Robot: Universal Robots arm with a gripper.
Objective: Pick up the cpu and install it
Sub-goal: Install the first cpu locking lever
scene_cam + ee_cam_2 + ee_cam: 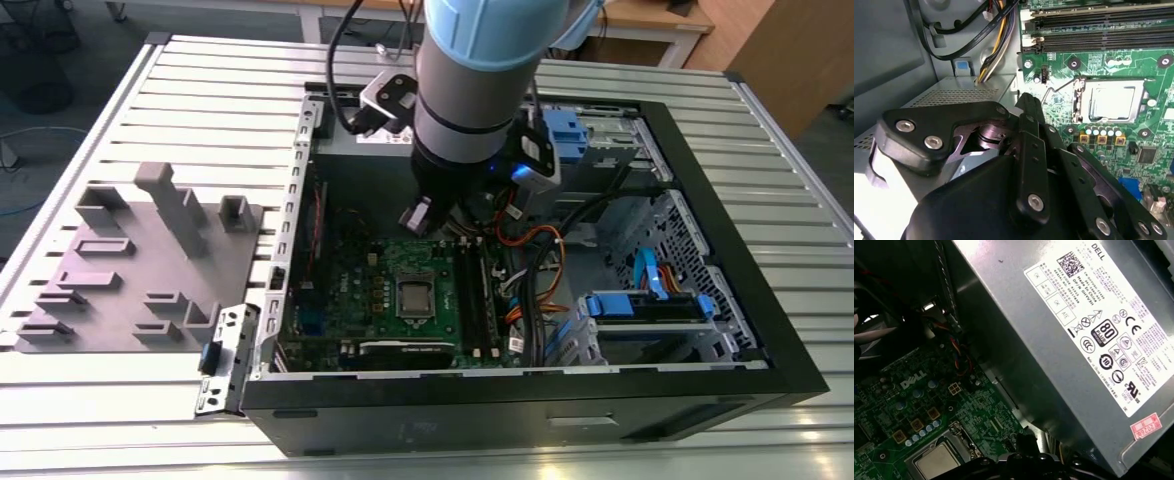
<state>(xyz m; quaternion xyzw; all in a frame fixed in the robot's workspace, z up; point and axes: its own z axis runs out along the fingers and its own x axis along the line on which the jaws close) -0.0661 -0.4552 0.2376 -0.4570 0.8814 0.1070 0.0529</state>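
End effector: black linkage body closest to the lens in the second wrist view [1026,102]; the gripper is closed. Nothing visibly gripped.
Cpu: pale silver-grey square [1112,101] seated inside the shiny socket frame [1077,100] on the green motherboard [1149,60]; also seen in the first wrist view [936,461] and the exterior view [415,295].
Cpu vs end effector: apart, not touching; the black tip sits some way off from the socket frame's edge.
Memory slots: black rows [1094,27] along the board, beyond the socket.
Power supply: grey box with white label [1064,340], next to the board.
Case: open black tower [534,400] lying on the slatted worktop [134,420].
Arm: reaches down into the case [467,100].
Fixture: grey moulded block [134,260] at the exterior view's left.
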